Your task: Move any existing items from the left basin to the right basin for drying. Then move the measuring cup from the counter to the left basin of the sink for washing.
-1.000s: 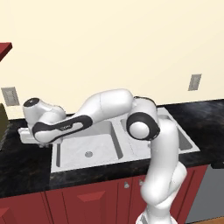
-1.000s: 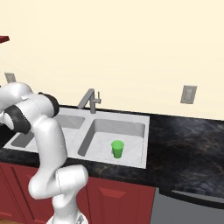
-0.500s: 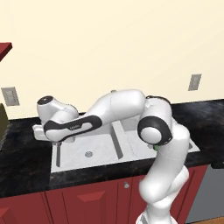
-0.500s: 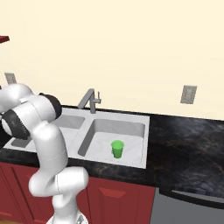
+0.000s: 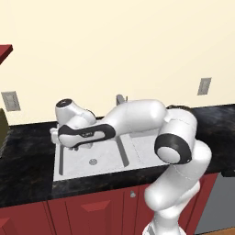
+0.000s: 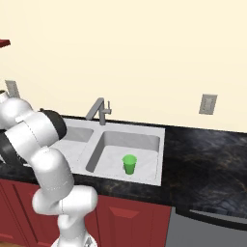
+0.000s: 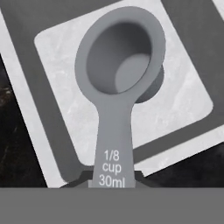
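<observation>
We see black stone counter (image 6: pixel 202 159) over red cabinets (image 6: pixel 130 217), cream wall, gripper (image 7: pixel 112 178) clamped on measuring cup (image 7: pixel 118 65) handle above left basin (image 7: pixel 183 105), green tumbler (image 6: pixel 129 164) in right basin (image 6: pixel 144 144)

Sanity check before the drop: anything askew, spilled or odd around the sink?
Nothing stands out. The green tumbler stands upright in the right basin, and the gripper holds the measuring cup by its handle above the left basin. No spill visible.
</observation>
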You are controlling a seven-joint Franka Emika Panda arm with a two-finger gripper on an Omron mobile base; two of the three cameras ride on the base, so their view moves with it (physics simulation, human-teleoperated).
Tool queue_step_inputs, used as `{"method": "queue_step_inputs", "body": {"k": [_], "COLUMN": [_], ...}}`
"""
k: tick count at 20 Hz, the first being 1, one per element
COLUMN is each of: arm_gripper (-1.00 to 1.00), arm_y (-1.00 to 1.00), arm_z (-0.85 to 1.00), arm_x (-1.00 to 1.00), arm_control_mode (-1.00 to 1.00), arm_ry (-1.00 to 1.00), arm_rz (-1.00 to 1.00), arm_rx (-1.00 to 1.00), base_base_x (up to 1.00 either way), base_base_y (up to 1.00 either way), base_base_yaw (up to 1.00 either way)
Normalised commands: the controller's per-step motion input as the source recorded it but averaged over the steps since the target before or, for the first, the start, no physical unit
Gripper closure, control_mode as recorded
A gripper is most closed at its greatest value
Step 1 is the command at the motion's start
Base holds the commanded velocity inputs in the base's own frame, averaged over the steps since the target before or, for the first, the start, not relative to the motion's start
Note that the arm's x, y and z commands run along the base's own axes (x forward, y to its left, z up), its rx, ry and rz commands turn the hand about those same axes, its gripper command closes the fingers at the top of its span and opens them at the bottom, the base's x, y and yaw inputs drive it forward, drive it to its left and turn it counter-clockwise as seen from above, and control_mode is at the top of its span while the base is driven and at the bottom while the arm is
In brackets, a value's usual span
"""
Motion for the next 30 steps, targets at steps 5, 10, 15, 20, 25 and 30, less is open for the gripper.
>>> {"method": "queue_step_inputs", "body": {"k": [5, 10, 15, 20, 25, 30], "arm_gripper": [1.0, 1.0, 1.0, 1.0, 1.0, 1.0], "arm_y": [-0.44, -0.29, -0.27, -0.12, 0.0, 0.0], "arm_z": [-0.06, -0.25, -0.24, -0.31, -0.42, -0.37], "arm_x": [0.07, 0.18, 0.19, 0.27, 0.3, 0.31], "arm_control_mode": [-1.0, -1.0, -1.0, -1.0, -1.0, -1.0], "arm_ry": [0.03, 0.1, 0.06, 0.05, 0.08, 0.1], "arm_rz": [-0.02, 0.0, 0.0, 0.0, 0.0, 0.0], "arm_rx": [0.03, 0.07, 0.06, 0.01, 0.0, 0.0], "base_base_x": [0.0, 0.0, 0.0, 0.0, 0.0, 0.0], "base_base_y": [0.0, 0.0, 0.0, 0.0, 0.0, 0.0], "base_base_yaw": [0.0, 0.0, 0.0, 0.0, 0.0, 0.0]}}
